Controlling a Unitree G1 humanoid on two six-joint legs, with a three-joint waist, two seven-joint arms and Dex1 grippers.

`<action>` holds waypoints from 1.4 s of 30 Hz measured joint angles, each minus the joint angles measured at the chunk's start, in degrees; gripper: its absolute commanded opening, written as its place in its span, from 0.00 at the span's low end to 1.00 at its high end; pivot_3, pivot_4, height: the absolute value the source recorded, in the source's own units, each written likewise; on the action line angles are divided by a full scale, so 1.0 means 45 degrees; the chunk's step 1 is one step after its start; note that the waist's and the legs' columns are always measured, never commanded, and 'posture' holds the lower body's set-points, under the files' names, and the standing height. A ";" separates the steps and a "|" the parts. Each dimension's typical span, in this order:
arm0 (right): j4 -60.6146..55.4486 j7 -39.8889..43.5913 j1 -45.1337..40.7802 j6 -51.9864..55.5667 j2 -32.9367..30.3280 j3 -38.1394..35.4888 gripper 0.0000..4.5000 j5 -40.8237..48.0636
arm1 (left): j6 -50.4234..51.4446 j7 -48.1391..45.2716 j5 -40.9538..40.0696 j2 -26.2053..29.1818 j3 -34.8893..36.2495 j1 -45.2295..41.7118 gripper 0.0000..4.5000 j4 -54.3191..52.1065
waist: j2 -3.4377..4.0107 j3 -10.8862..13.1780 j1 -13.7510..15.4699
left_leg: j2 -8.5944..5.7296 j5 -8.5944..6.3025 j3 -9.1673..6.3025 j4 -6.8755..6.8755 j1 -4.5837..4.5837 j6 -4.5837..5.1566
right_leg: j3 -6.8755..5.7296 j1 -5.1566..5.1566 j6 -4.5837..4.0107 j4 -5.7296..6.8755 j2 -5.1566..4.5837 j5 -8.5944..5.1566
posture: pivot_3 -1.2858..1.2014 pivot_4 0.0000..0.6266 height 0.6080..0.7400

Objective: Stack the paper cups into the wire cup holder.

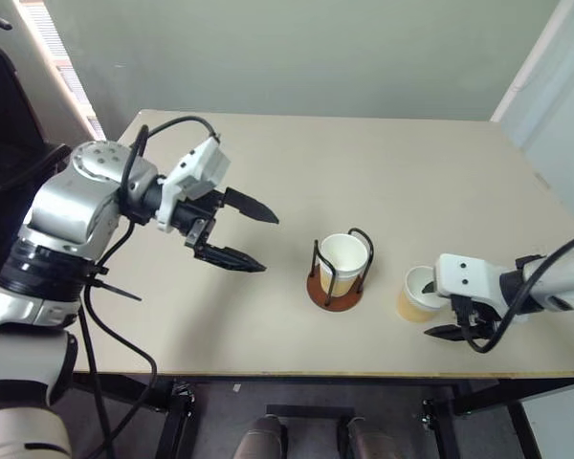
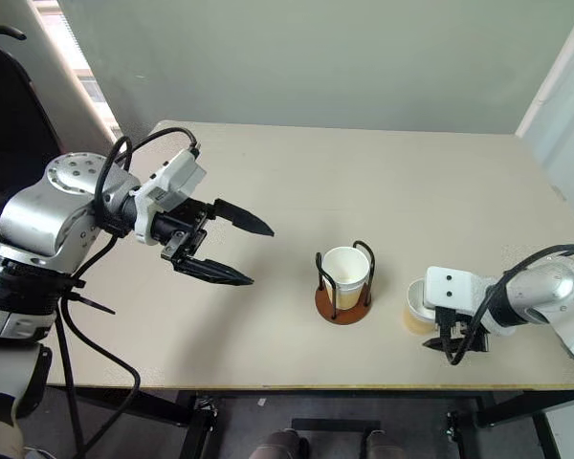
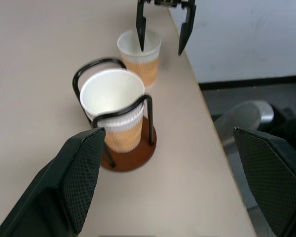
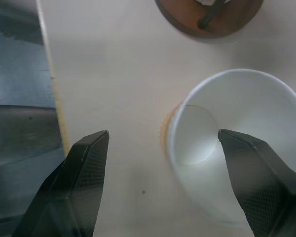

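L hand (image 1: 239, 232): fingers spread wide, holding nothing, above bench (image 1: 268, 172) left of centre. Wire cup holder (image 1: 339, 271) mid-bench w/ stacked cup (image 1: 343, 258) seated inside. Loose paper cup (image 1: 419, 295) just right of holder, near front edge. R hand (image 4: 163, 163): wide, empty, one finger over cup mouth, one outside wall. Cup probably light, thin-walled, crushable; grip rim wall gently.

Paper cups (image 3: 122, 111) showing matt tan outside, smooth white inside. Wire cup holder (image 1: 336, 291): thin black wire, reddish-brown wood-look base. Tabletop (image 1: 383, 182) looking matt beige, smooth.
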 measured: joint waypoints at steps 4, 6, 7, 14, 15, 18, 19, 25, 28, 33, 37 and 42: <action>0.0549 0.0356 -0.0520 -0.0280 0.0287 0.0552 0.46 -0.0647 | -0.0547 0.0000 0.0329 0.0056 -0.0035 0.0053 1.00 0.0011 | 0.0000 0.0000 -0.0027 | 0.0004 -0.0001 -0.0004 -0.0009 0.0004 0.0000 | -0.0002 -0.0003 -0.0013 0.0002 0.0003 0.0006 | 0.52 0.24 1.00; 0.0766 0.0538 -0.0722 -0.0390 0.0470 0.0692 0.28 -0.0912 | -0.0940 0.0000 0.0559 0.0056 -0.0083 0.0160 1.00 0.0051 | 0.0000 0.0000 -0.0048 | 0.0004 -0.0001 -0.0003 -0.0020 0.0005 0.0000 | -0.0002 -0.0007 -0.0018 0.0003 0.0004 0.0004 | 0.52 0.24 1.00; 0.0789 0.0613 -0.0784 -0.0419 0.0512 0.0729 0.20 -0.1004 | -0.1066 0.0000 0.0618 0.0056 -0.0137 0.0204 1.00 0.0124 | 0.0000 0.0000 -0.0051 | 0.0004 0.0000 -0.0004 -0.0025 0.0004 -0.0001 | -0.0004 -0.0009 -0.0021 0.0003 0.0003 0.0003 | 0.52 0.24 1.00; 0.0746 0.1845 -0.0979 0.0279 -0.0019 -0.0591 0.01 0.0159 | -0.1779 0.0000 0.0719 0.0256 -0.0245 0.0280 1.00 0.0406 | 0.0001 0.0001 -0.0033 | 0.0000 0.0004 0.0000 -0.0085 -0.0019 -0.0024 | -0.0001 -0.0047 -0.0050 -0.0008 -0.0002 -0.0014 | 0.52 0.24 1.00; 0.0790 0.1984 -0.1016 0.0424 -0.0243 -0.0978 0.01 0.0331 | -0.1832 0.0000 0.0712 0.0368 -0.0244 0.0339 1.00 0.0410 | 0.0001 0.0001 -0.0035 | 0.0000 0.0008 -0.0001 -0.0093 -0.0018 -0.0033 | -0.0002 -0.0051 -0.0057 -0.0011 -0.0001 -0.0019 | 0.52 0.24 1.00; 0.1460 0.2421 -0.2345 0.0794 -0.0788 -0.1794 0.01 0.0840 | -0.1912 0.0000 0.0679 0.0545 -0.0204 0.0645 1.00 0.0448 | 0.0003 0.0000 -0.0055 | 0.0003 0.0011 -0.0003 -0.0116 -0.0018 -0.0049 | -0.0001 -0.0074 -0.0076 -0.0002 0.0002 -0.0034 | 0.52 0.24 1.00; 0.1709 0.2484 -0.3301 0.0957 -0.0750 -0.1988 0.01 0.1011 | -0.1929 -0.0001 0.0673 0.0534 -0.0186 0.0707 1.00 0.0470 | 0.0003 0.0001 -0.0066 | 0.0004 0.0012 -0.0005 -0.0123 -0.0021 -0.0050 | -0.0001 -0.0088 -0.0077 0.0003 0.0005 -0.0034 | 0.52 0.24 1.00; 0.1914 0.2749 -0.8962 0.2334 0.1200 -0.1255 0.01 0.1949 | -0.2042 -0.0001 0.0660 0.0345 -0.0179 0.0741 1.00 0.0592 | -0.0003 -0.0005 -0.0246 | 0.0030 0.0017 -0.0026 -0.0145 -0.0011 -0.0056 | -0.0016 -0.0123 -0.0137 0.0058 0.0035 -0.0069 | 0.52 0.24 1.00; 0.1532 0.2793 -0.9858 0.2713 0.2458 -0.0040 0.01 0.2048 | -0.2156 -0.0001 0.0674 0.0240 -0.0220 0.0704 1.00 0.0627 | -0.0001 -0.0004 -0.0283 | 0.0029 0.0022 -0.0028 -0.0142 -0.0018 -0.0066 | -0.0020 -0.0150 -0.0158 0.0099 0.0033 -0.0082 | 0.52 0.24 1.00; 0.1254 0.2659 -0.9905 0.2522 0.4022 0.1787 0.01 0.1630 | -0.2248 0.0000 0.0702 0.0219 -0.0247 0.0692 1.00 0.0681 | 0.0002 -0.0002 -0.0226 | 0.0027 0.0030 -0.0036 -0.0137 -0.0034 -0.0080 | -0.0034 -0.0162 -0.0164 0.0109 0.0023 -0.0086 | 0.52 0.24 1.00; 0.1571 0.2720 -0.9673 0.1676 0.4133 0.2512 0.01 0.0804 | -0.2251 -0.0001 0.0703 0.0257 -0.0250 0.0692 1.00 0.0681 | 0.0001 -0.0003 -0.0207 | 0.0022 0.0030 -0.0034 -0.0134 -0.0043 -0.0084 | -0.0034 -0.0164 -0.0165 0.0103 0.0014 -0.0086 | 0.52 0.24 1.00; 0.1908 0.2865 -0.9254 0.0892 0.4300 0.3021 0.01 0.0019 | -0.2249 0.0000 0.0703 0.0386 -0.0249 0.0694 1.00 0.0668 | 0.0001 -0.0003 -0.0249 | 0.0025 0.0031 -0.0034 -0.0139 -0.0032 -0.0086 | -0.0034 -0.0168 -0.0175 0.0126 0.0017 -0.0092 | 0.52 0.24 1.00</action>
